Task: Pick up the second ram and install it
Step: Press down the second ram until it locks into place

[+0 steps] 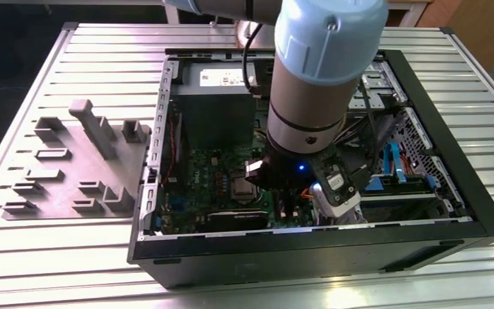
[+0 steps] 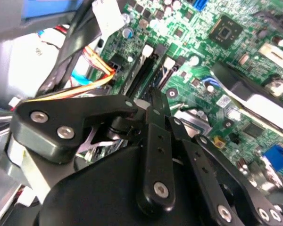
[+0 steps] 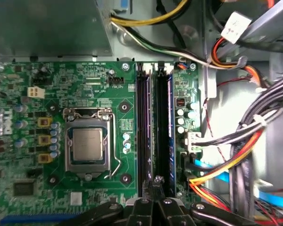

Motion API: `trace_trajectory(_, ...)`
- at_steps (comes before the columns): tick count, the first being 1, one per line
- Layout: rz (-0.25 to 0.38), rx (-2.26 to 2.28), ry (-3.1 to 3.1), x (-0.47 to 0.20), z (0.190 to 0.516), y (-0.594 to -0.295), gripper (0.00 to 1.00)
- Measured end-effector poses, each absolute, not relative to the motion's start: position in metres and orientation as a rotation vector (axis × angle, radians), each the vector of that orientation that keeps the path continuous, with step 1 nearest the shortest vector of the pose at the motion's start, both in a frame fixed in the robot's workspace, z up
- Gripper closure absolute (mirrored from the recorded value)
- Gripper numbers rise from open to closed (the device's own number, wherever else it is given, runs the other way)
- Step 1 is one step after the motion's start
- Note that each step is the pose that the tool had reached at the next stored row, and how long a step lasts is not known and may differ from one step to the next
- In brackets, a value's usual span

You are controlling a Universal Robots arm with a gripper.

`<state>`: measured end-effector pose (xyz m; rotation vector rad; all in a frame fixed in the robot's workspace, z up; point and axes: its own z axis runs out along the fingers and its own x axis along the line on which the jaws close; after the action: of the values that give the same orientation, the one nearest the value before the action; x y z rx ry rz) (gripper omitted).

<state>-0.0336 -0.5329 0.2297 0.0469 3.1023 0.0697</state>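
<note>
- Apparently the gripper point(image 3: 155, 182), lower centre in the first wrist view, has its jaws closed, holding nothing.
- Likely the second ram point(image 3: 169, 132) stands slotted, centre-right, just beside the tips.
- Press straight down, evenly; check latches.

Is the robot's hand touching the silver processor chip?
Apart. In the first wrist view, bare green board lies between the hand and the processor chip.

One open computer case point(image 1: 453, 193), one green board point(image 3: 127, 117), one processor point(image 3: 86, 145). Four long memory slots point(image 3: 153, 132). One grey fixture point(image 1: 75, 167) at 9 o'clock.
</note>
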Motion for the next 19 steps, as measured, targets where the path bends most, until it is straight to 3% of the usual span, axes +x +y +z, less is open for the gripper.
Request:
trace_trajectory(6, 0.070, 0.047, 3.102, -0.034, 0.238, -0.532, 0.90)
trace_trajectory(19, 0.070, 0.047, 3.102, -0.034, 0.243, -0.499, 0.90)
